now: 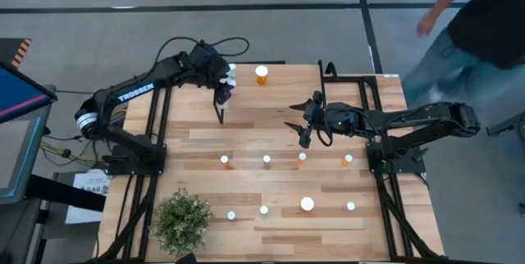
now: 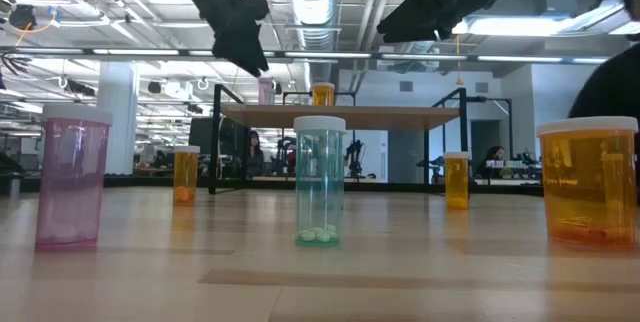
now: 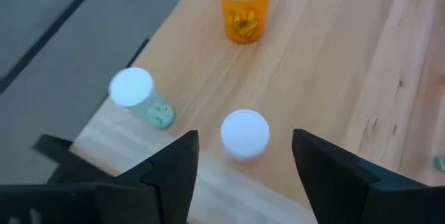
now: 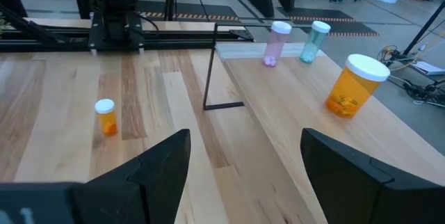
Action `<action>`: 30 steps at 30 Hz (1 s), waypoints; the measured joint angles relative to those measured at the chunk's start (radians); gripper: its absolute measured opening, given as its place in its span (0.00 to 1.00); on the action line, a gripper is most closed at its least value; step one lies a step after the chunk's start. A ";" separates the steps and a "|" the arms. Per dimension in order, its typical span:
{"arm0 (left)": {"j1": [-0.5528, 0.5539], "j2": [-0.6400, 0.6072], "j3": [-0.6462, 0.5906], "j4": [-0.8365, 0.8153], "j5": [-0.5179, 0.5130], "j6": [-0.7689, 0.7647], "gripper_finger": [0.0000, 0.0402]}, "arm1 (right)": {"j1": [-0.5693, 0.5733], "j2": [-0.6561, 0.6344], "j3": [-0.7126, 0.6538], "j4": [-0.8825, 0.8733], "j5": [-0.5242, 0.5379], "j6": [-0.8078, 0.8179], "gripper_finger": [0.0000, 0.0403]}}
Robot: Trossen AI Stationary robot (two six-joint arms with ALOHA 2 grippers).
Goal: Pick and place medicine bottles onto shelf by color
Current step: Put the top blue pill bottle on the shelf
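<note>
Left wrist view shows our left gripper [image 3: 240,165] spread wide and empty, just above a pink bottle [image 3: 245,135] on the shelf [image 3: 334,78]; a blue-green bottle [image 3: 139,97] sits beside it near the corner, and a large orange bottle [image 3: 245,8] lies beyond. We judge a straight upward retreat best, so neither finger clips a cap. Our right gripper [image 1: 304,127] hovers open and empty over the table [image 1: 246,190], where more bottles wait.
</note>
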 joint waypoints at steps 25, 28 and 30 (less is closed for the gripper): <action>-0.189 -0.619 -0.619 0.562 0.156 -0.192 0.55 | 0.003 0.000 0.000 0.005 -0.002 0.040 0.73; -0.267 -0.697 -0.724 0.674 0.114 -0.217 0.55 | 0.001 0.000 0.000 0.023 -0.016 0.053 0.73; -0.311 -0.741 -0.789 0.730 0.073 -0.236 0.55 | 0.002 -0.001 0.000 0.062 -0.044 0.056 0.73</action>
